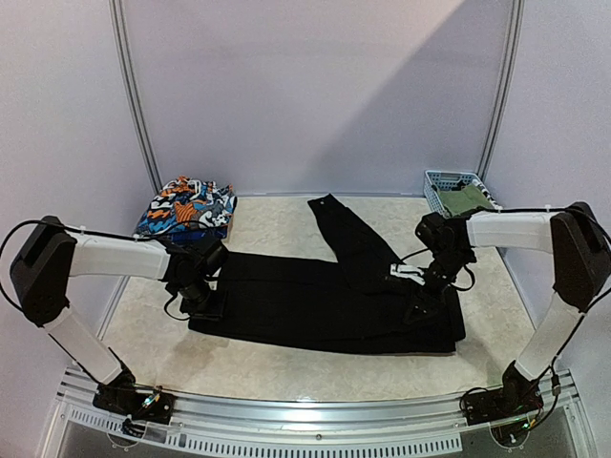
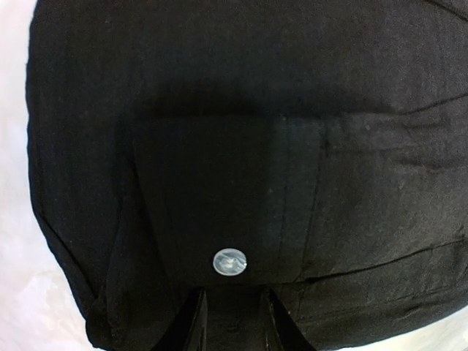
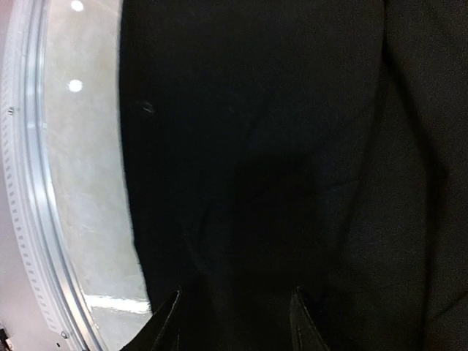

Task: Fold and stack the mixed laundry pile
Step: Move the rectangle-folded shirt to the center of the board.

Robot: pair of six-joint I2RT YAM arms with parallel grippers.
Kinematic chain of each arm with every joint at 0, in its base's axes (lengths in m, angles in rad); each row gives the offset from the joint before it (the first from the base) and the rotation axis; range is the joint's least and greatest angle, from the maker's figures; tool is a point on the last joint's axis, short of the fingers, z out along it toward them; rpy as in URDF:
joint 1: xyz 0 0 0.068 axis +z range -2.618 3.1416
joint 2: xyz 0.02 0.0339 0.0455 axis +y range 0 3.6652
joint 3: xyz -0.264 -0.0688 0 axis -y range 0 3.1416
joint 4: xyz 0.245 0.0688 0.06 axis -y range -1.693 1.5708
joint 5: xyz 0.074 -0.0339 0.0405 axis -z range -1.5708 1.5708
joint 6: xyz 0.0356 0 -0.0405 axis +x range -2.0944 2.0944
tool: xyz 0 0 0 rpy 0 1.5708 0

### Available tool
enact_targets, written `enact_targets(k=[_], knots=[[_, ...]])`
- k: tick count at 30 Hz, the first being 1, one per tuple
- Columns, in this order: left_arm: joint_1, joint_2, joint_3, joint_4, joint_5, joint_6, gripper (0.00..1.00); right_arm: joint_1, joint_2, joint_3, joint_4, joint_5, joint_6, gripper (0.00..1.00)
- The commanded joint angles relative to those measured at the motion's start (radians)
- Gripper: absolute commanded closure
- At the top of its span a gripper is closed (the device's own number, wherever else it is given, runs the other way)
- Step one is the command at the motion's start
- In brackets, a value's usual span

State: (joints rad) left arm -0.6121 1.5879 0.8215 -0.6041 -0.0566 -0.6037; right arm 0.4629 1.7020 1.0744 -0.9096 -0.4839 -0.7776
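Top external: lattice basket (image 1: 435, 177) holds olive-green T-shirt (image 1: 468, 200).

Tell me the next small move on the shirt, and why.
Probably close both grippers on the black long-sleeved shirt before lifting anything. The left gripper sits low at the shirt's left end and the right gripper at its right end, each with cloth between its fingers, while the shirt lies flat with one sleeve angled toward the back.

A light-blue lattice basket (image 1: 432, 191) stands at the far right corner of the beige marbled tabletop (image 1: 277, 224). A perforated metal rail (image 1: 286, 420) runs along the tabletop's near edge, and pale walls (image 1: 315, 86) rise behind its far edge.
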Motion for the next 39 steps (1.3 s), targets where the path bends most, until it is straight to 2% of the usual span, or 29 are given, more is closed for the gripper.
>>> enact_targets(k=[1, 8, 14, 24, 34, 39], knots=[[-0.008, 0.020, -0.051, -0.017, 0.021, -0.041, 0.74, -0.003, 0.058, -0.024, 0.037, 0.090, -0.046, 0.53], [-0.018, -0.002, -0.138, 0.014, 0.068, -0.099, 0.75, 0.002, 0.108, -0.069, 0.066, 0.169, -0.061, 0.54], [-0.065, -0.068, -0.249, 0.036, 0.104, -0.196, 0.76, 0.081, 0.079, -0.125, 0.055, 0.224, -0.066, 0.53], [-0.135, -0.157, -0.367, 0.042, 0.088, -0.312, 0.76, 0.119, 0.073, -0.136, 0.000, 0.218, -0.036, 0.53], [-0.142, -0.379, -0.417, -0.186, -0.006, -0.376, 0.76, 0.125, 0.024, -0.187, -0.016, 0.303, -0.019, 0.52], [-0.143, -0.434, -0.440, -0.207, -0.007, -0.420, 0.76, 0.131, -0.010, -0.191, -0.044, 0.300, -0.018, 0.52]])
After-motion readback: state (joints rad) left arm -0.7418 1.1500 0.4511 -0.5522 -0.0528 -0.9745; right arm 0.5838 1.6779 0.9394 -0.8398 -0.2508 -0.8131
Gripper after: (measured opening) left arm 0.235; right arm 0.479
